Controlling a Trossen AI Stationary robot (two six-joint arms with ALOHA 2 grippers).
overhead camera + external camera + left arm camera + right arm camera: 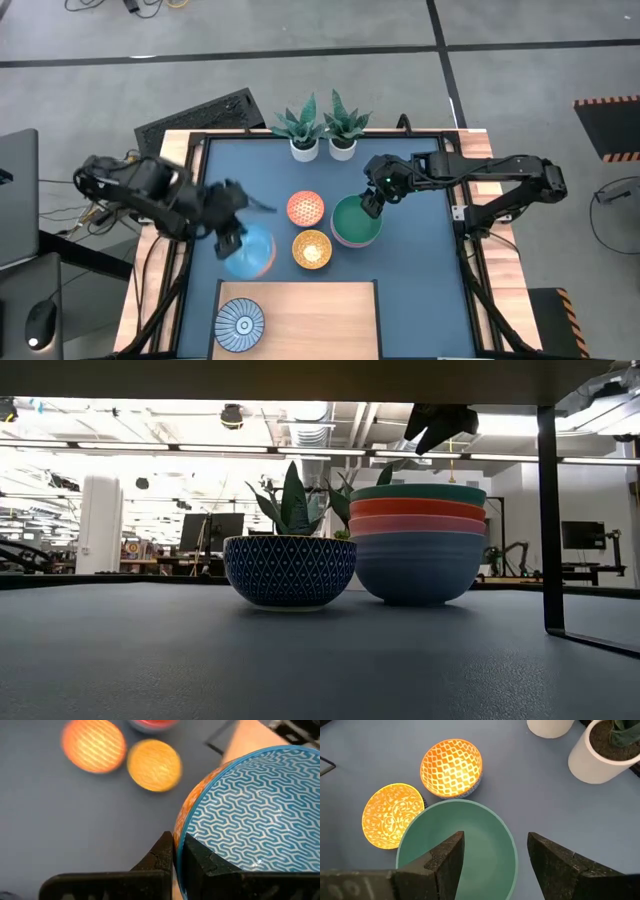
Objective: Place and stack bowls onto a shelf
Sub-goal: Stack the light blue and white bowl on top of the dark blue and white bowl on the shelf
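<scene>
- Left pincer (232, 243) over the left-centre of the tabletop (420, 270), fingers (161, 854) pinching the rim of a patterned bowl (250, 815), one inside and one outside
- Held bowl: light blue wavy pattern inside, orange outside, tilted, near the far edge of the shelf (320, 320); contact with the tabletop not discernible
- Right pincer (495, 851) directly above the green bowl (355, 220), fingers spread wide and apart from its rim, gripping nothing
- Green bowl topmost in a nested stack on the right-centre of the tabletop; below it, in the low view, a red bowl (417, 509), a pink bowl (417, 524) and a larger light blue bowl (417, 565) at the bottom
- Orange-red patterned bowl (305, 208) standing on the tabletop just left of the stack
- Yellow-orange patterned bowl (312, 249) just beside it, nearer the shelf, both upright and free of either pincer
- Shelf: pale wooden panel along the near edge of the tabletop
- Dark blue patterned bowl (240, 323) upright on the left end of the shelf, alone there; remaining shelf surface bare wood
- Two white pots with green plants (320, 135) side by side at the far edge of the tabletop, well apart from the shelf
</scene>
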